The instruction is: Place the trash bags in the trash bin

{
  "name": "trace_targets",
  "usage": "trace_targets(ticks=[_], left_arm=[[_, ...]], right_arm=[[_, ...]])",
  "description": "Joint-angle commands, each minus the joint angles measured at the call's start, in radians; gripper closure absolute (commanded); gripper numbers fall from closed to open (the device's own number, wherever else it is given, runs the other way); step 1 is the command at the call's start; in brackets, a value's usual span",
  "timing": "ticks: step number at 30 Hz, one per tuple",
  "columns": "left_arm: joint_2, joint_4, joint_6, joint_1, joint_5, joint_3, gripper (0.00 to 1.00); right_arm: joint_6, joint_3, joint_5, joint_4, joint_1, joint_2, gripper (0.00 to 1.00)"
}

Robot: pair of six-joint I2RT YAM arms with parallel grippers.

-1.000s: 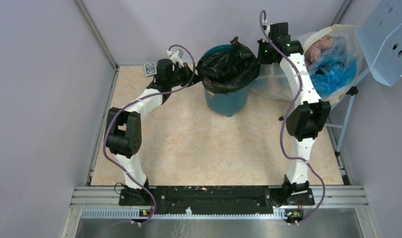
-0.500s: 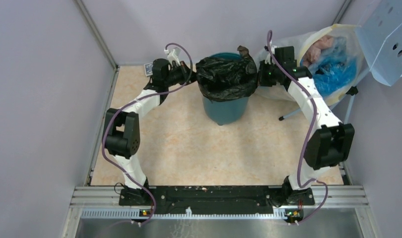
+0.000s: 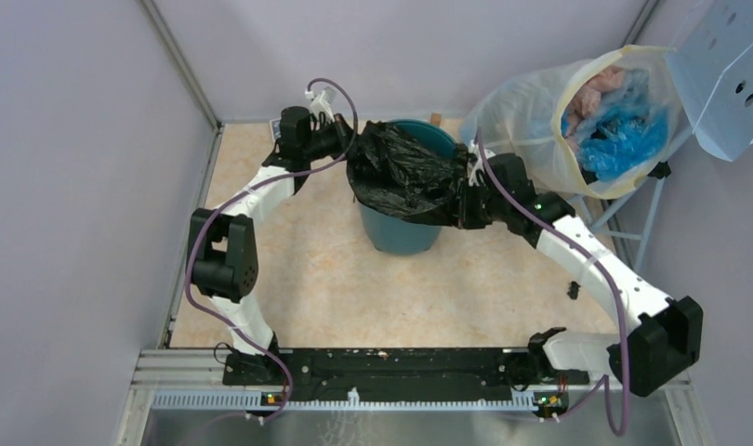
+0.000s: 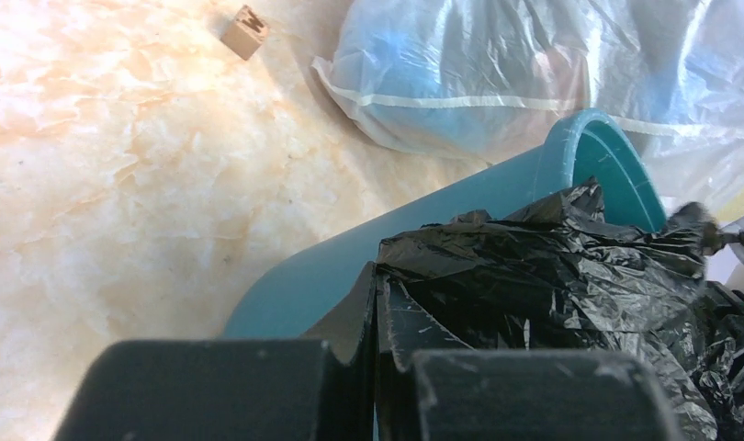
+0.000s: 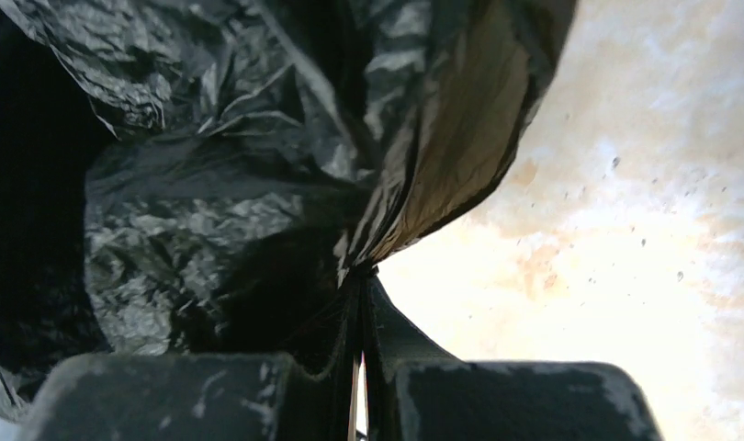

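The teal trash bin (image 3: 398, 232) stands at the back of the floor, its far rim (image 3: 430, 126) showing. A glossy black trash bag (image 3: 402, 172) is draped over its mouth and hangs down the front. My left gripper (image 3: 343, 141) is shut on the bag's left edge, beside the bin's rim. My right gripper (image 3: 459, 201) is shut on the bag's right edge, low against the bin's right side. In the left wrist view the gripper (image 4: 377, 276) pinches the bag (image 4: 552, 266) over the bin wall (image 4: 423, 230). In the right wrist view the gripper (image 5: 361, 274) clamps a fold of the bag (image 5: 212, 184).
A large translucent sack (image 3: 540, 102) with blue and pink contents leans at the back right, under a pale blue perforated panel (image 3: 726, 65). A small tan block (image 3: 436, 118) lies behind the bin. A small dark object (image 3: 574, 290) sits on the floor at the right. Walls enclose three sides.
My right arm swung down and toward the near side, dragging the bag's right edge over the bin's front. The bin shifted left and nearer. My left gripper drew slightly left, still holding.
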Motion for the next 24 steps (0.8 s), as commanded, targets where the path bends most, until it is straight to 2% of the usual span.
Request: trace_targets(ticks=[1,4,12,16,17,19,24], left_arm=[[-0.019,-0.011,0.011,-0.013,0.081,0.065,1.00],[-0.010,-0.010,0.006,-0.014,0.082,0.070,1.00],[0.021,-0.023,0.030,-0.014,0.060,0.070,1.00],[0.029,-0.060,0.055,-0.013,0.042,0.075,1.00],[0.025,-0.065,0.055,-0.011,0.052,0.077,0.96],[0.010,-0.067,0.054,-0.008,0.053,0.074,0.92],[-0.032,-0.138,0.064,0.011,-0.033,0.087,0.88]], right_arm=[[0.059,-0.068,0.055,0.090,0.021,-0.092,1.00],[0.017,-0.057,0.134,0.063,0.020,-0.087,1.00],[-0.057,-0.050,0.229,0.062,0.019,-0.053,1.00],[-0.114,-0.028,0.275,0.051,0.018,-0.070,0.83],[-0.126,-0.017,0.278,0.041,0.018,-0.072,0.80],[-0.153,0.014,0.279,0.017,0.019,-0.082,0.74],[-0.222,0.111,0.263,-0.048,0.018,-0.128,0.62]])
